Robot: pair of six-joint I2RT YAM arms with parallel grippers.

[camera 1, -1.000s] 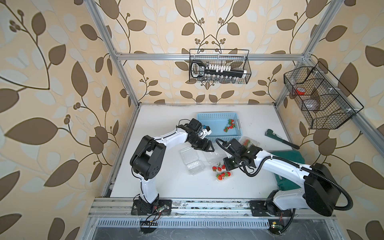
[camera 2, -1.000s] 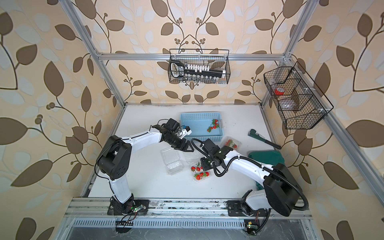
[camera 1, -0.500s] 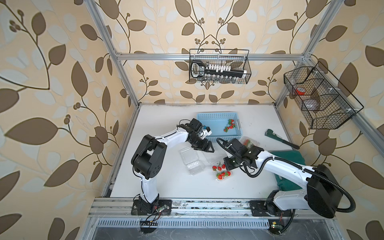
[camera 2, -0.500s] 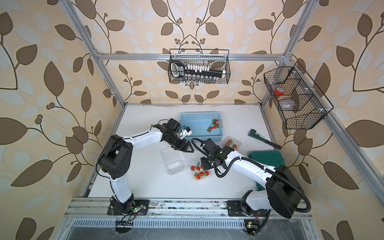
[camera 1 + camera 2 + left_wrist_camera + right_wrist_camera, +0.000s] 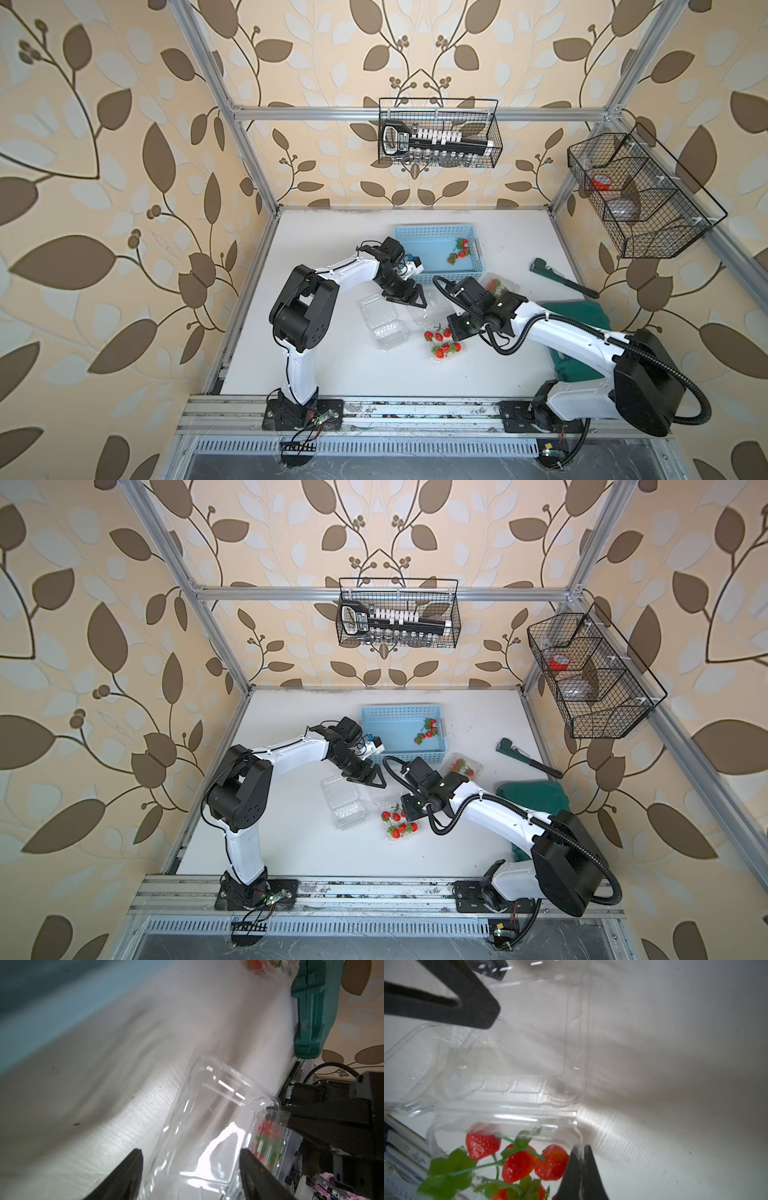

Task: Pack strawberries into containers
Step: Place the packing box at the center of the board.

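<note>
An open clear container (image 5: 451,356) holding several strawberries (image 5: 440,343) sits mid-table. Its lid (image 5: 424,311) is folded back flat. My right gripper (image 5: 455,332) is shut on the container's side wall; clear plastic is pinched between the fingertips (image 5: 572,1167), right beside the strawberries (image 5: 519,1163). My left gripper (image 5: 411,300) straddles the lid (image 5: 207,1115), its fingers (image 5: 135,1167) open above it. An empty open container (image 5: 384,322) lies to the left. A closed container (image 5: 498,284) with strawberries sits behind the right arm.
The light blue basket (image 5: 432,228) at the back holds a few more strawberries (image 5: 459,251). A pipe wrench (image 5: 561,278) and a green case (image 5: 582,316) lie to the right. Wire baskets (image 5: 440,133) hang on the walls.
</note>
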